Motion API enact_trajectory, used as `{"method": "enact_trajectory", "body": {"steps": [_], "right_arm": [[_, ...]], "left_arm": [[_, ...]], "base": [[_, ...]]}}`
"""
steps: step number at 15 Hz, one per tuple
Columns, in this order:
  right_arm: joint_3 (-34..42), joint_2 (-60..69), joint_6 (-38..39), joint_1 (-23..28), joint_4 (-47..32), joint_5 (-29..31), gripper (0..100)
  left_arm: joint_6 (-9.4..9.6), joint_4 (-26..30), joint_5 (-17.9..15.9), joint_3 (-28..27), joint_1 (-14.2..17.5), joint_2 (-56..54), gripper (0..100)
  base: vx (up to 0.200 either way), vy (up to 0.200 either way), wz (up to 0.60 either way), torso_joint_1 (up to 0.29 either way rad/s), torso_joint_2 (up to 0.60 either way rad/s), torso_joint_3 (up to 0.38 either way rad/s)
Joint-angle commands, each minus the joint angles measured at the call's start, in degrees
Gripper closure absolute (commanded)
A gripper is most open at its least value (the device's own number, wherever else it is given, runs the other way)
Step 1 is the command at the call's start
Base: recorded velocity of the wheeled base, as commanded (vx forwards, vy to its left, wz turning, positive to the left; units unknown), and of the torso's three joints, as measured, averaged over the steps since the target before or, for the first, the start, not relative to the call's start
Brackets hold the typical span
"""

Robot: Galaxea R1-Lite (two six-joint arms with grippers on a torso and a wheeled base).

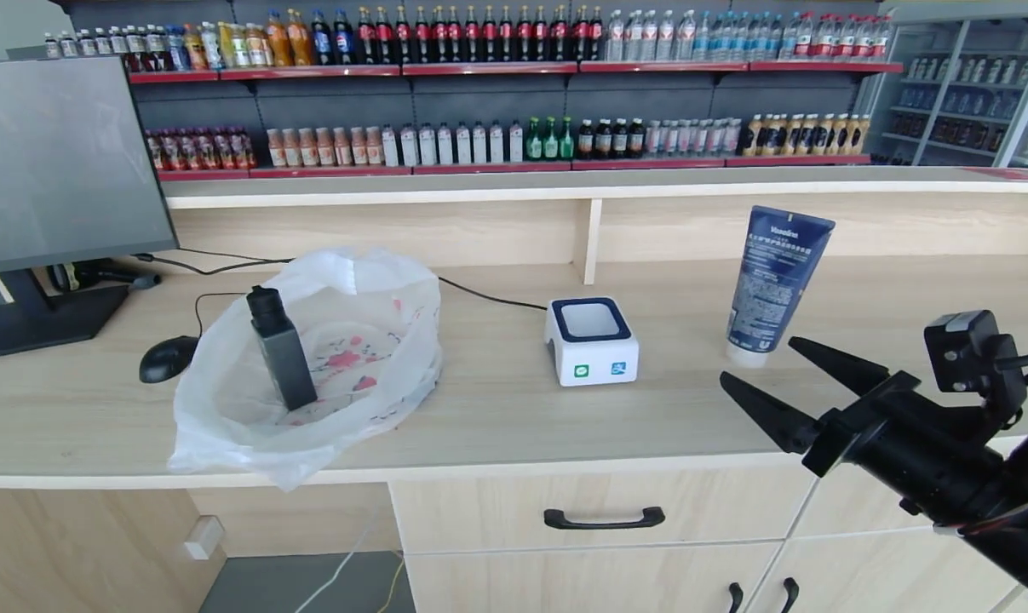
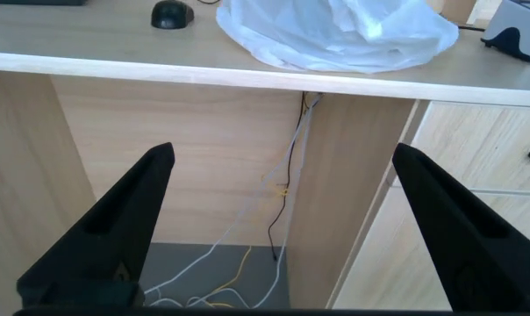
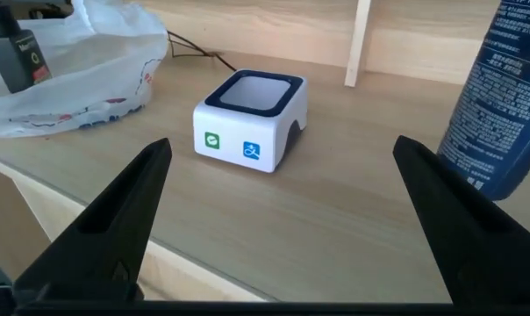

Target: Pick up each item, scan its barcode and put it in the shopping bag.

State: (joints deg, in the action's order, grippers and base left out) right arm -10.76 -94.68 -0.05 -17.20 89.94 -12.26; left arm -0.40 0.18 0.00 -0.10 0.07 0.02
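A blue tube [image 1: 776, 281] with small white print stands upright on its white cap toward the right end of the pale wooden bench [image 1: 514, 417]. Just before it, near the front edge, the right tool [image 1: 756, 359] hangs with fingers spread wide and empty. At the bench's middle sits a white scanner [image 1: 591, 340]. Toward the left end, a clear shopping bag [image 1: 394, 340] lies open, holding a dark bottle [image 1: 281, 349] that stands upright. The left tool [image 2: 282, 151], also spread and empty, hangs below the front edge. Shelves of drinks [image 1: 496, 72] line the back wall.
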Motion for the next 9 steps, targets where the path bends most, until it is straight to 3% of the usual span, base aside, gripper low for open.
{"method": "enact_trajectory", "body": {"steps": [1,9], "right_arm": [[0.7,-1.1,0.0,0.4,0.1,0.0,0],[1.6,-1.5,-0.7,1.1,0.1,-0.1,0]], "left_arm": [[-0.13,0.0,0.0,0.0,0.0,0.1,0],[-0.04,0.0,0.0,0.0,0.0,0.0,0]], "base": [[0.0,-0.2,0.0,0.007,0.0,0.002],[0.0,-0.2,0.0,0.002,0.0,0.002]]}}
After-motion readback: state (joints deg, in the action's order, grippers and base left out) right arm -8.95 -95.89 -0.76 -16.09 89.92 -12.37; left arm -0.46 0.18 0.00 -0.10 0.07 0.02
